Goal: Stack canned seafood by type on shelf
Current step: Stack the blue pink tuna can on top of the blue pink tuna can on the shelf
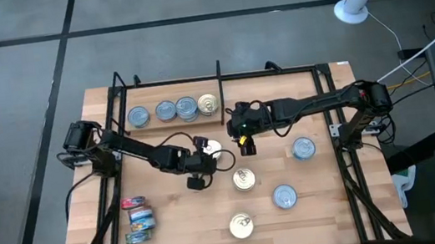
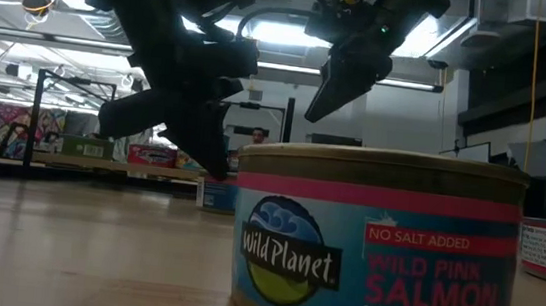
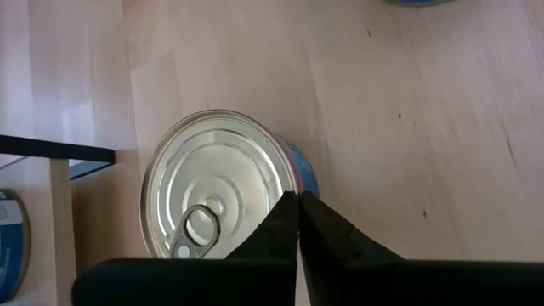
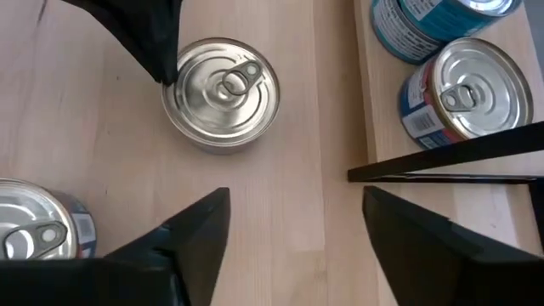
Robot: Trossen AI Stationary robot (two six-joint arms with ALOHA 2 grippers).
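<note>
A tin with a pale gold pull-tab top (image 3: pixel 212 183) stands upright on the wooden board (image 1: pixel 188 218), just in front of the shelf's black divider bar (image 4: pixel 442 157). My left gripper (image 3: pixel 297 208) is shut, with its tips at this tin's edge. My right gripper (image 4: pixel 293 225) hangs open above bare wood beside the same tin (image 4: pixel 221 85), nothing between its fingers. Several tins (image 1: pixel 174 109) stand in a row on the shelf's far left part. My left gripper has its shut fingertips (image 4: pixel 161 64) against the tin's upper rim (image 3: pixel 276 191), on the tin's near-left side. The fingers slant down from the table's left. The tin stands upright with its bottom on the board.
Loose tins stand on the board: gold-topped ones (image 1: pixel 244 179) (image 1: pixel 241 226), blue-topped ones (image 1: pixel 303 148) (image 1: pixel 285 196), and red-labelled ones (image 1: pixel 138 219) at the near left. A salmon tin (image 2: pixel 375 243) fills the low view. The black frame (image 1: pixel 116 89) edges the board.
</note>
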